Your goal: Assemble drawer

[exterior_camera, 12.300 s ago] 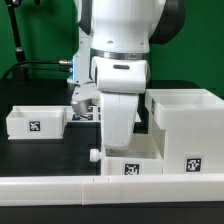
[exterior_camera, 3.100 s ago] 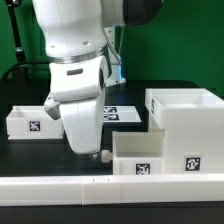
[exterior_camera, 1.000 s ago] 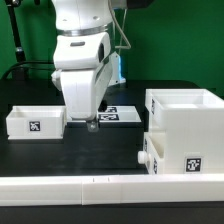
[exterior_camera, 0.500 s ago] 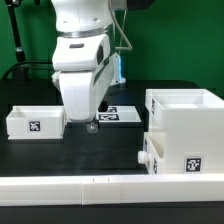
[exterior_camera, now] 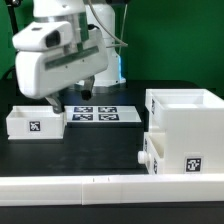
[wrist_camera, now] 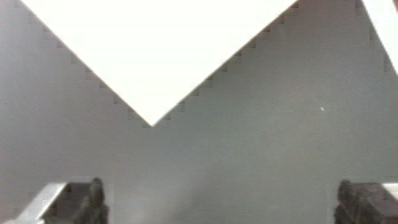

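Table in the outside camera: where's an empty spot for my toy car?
The biggest bare patch is the black table in the middle, between the loose tray, the marker board, the housing and the front rail. It is crowded at the exterior view's left, where the open gripper hangs by the loose tray.

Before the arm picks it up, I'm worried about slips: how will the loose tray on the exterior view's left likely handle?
The tray looks like a hollow, open-topped plastic box, so probably light and stiff. Its smooth white walls may slip in a pinch. Low and flat on the table, it should slide rather than tip if pushed.
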### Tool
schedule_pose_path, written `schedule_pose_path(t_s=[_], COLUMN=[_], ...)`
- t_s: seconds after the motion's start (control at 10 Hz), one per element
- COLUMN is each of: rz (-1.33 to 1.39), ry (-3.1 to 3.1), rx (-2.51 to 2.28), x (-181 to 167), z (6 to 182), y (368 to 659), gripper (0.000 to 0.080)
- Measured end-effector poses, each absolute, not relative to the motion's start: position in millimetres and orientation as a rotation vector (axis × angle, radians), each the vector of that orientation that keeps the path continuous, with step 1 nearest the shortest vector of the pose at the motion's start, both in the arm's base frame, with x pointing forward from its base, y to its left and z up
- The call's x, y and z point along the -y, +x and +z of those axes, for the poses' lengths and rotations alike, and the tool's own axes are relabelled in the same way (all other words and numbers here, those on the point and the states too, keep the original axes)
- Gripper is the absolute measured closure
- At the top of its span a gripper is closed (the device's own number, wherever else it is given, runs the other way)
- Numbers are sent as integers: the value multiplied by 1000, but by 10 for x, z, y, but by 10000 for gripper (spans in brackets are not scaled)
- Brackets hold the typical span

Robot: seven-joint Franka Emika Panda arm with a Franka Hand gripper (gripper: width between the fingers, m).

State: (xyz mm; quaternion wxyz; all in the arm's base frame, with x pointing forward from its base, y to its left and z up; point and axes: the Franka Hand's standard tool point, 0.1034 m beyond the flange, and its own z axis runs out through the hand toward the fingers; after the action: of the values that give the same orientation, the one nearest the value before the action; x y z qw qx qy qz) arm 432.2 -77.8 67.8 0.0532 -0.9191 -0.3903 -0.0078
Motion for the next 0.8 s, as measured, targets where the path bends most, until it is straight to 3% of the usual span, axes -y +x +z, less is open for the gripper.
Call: schedule_pose_path(t_s=[0.6,0.8], rz=[-23,-47], ry=[-2976,-3073], rx=[659,230], x=[802,840], z=[695,555], y=[4276,4177], gripper=[150,150])
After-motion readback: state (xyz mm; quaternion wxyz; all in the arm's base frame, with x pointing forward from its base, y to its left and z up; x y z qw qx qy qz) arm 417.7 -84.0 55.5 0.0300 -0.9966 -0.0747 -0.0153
